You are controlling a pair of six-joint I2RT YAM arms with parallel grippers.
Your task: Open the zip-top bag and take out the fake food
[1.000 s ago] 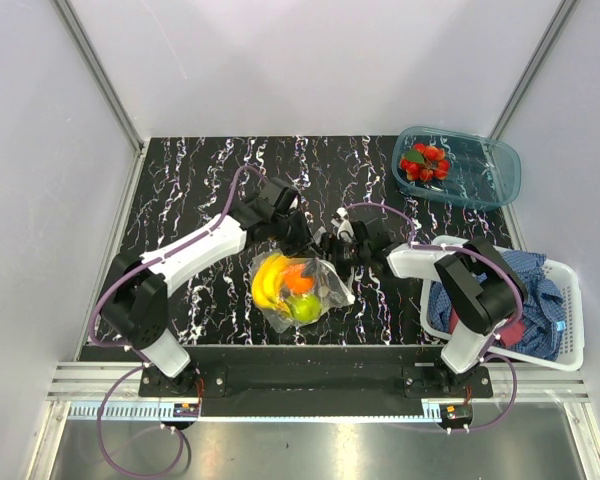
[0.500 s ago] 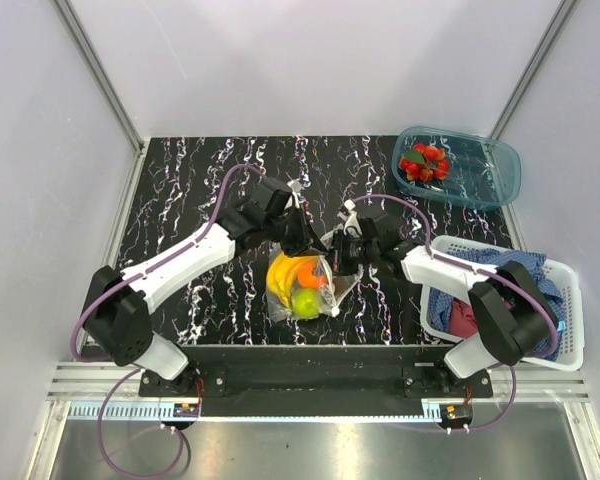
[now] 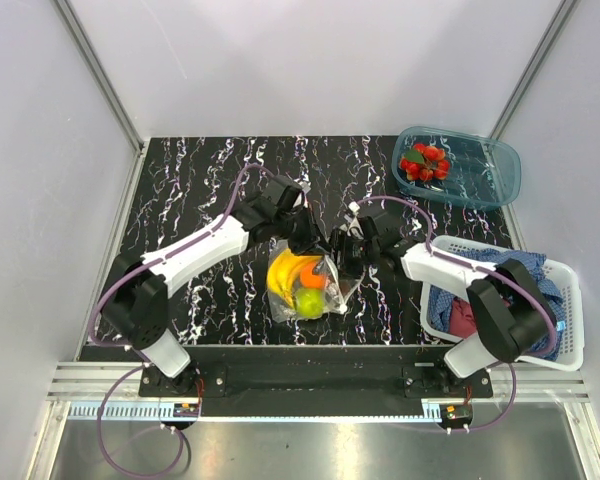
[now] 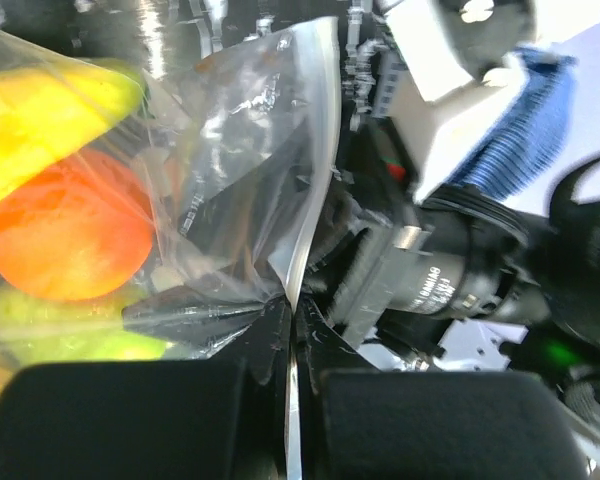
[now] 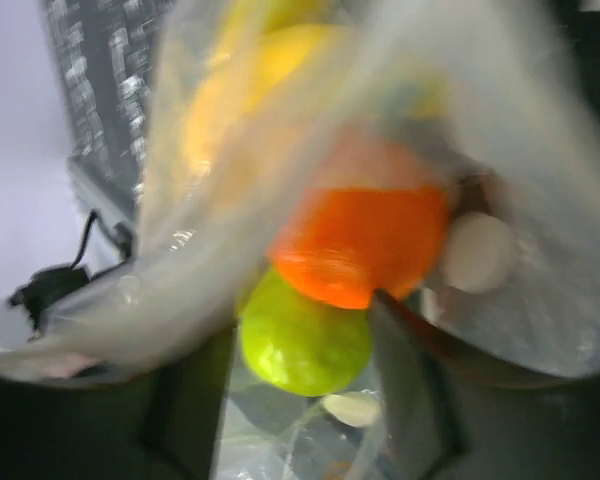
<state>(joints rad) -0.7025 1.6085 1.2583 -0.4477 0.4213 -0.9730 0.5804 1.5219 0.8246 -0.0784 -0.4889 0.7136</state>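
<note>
The clear zip-top bag [image 3: 325, 285] lies in the middle of the table between both grippers. It holds a yellow banana [image 3: 283, 275], an orange [image 3: 310, 276] and a green round fruit [image 3: 307, 301]. My left gripper [image 4: 291, 312] is shut on the bag's thin upper edge [image 4: 305, 170]; it is at the bag's top right in the top view [image 3: 304, 238]. My right gripper [image 5: 300, 325] is open, its fingers [image 5: 192, 400] pressed into the bag's film either side of the green fruit [image 5: 302, 345] below the orange [image 5: 365, 245]. The red berry cluster [image 3: 424, 161] lies in the tray.
The teal translucent tray [image 3: 480, 175] stands at the back right. A white slatted basket [image 3: 570, 330] with blue and red cloths is at the right edge. The right arm's wrist camera [image 4: 450, 285] is close beside my left fingers.
The bag has been gathered from wide and flat into a narrower bundle. The left gripper has stayed shut on its top edge, and the left arm's elbow has swung.
</note>
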